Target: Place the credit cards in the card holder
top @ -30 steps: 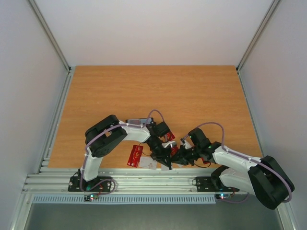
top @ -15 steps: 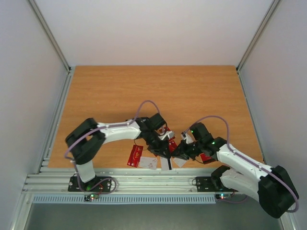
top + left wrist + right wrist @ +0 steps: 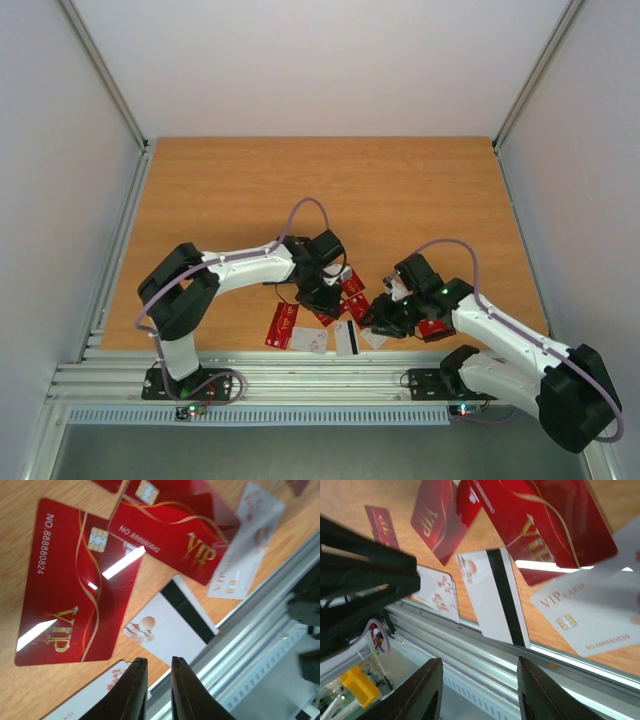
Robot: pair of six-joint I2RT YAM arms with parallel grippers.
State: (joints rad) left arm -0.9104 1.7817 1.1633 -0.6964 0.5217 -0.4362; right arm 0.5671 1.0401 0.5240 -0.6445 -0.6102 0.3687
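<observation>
Several cards (image 3: 283,326) lie bunched at the near-centre edge of the table (image 3: 250,190), flat on the wood and hard against the rail (image 3: 300,372). Most are red, a few white or pale. Some overlap.

Left gripper (image 3: 158,661): hangs low over the bunch. Fingers stand a narrow slit apart with nothing between them.
- Just ahead of its tips is the striped card (image 3: 172,622), white with a black band, one corner at the table's lip.
- To one side lies a big red card (image 3: 75,585), fully on wood.
- Beyond it is a second red card (image 3: 170,537), with a pale card (image 3: 247,545) at its corner. The pale card lies at a slant, with one corner close to the lip.
- A white card (image 3: 95,695) sits under the fingers, also at the edge.

Right gripper (image 3: 479,662): jaws moderately wide and empty. Its tips are over the wood, just short of the rail. The striped card lies just ahead of them, and its near end seems to poke slightly past the lip.

Room:
- From above, the two grippers are near each other but apart, with the striped card between them.
- The left arm's black links fill the left side of the right wrist view.
- Broad bare wood runs beyond the arms toward the far wall and out to both sides.
- White walls (image 3: 60,200) box in three sides.
- On the near side there is only the rail, with little margin for the edge cards.

Holder: cannot pick it out in any view.
</observation>
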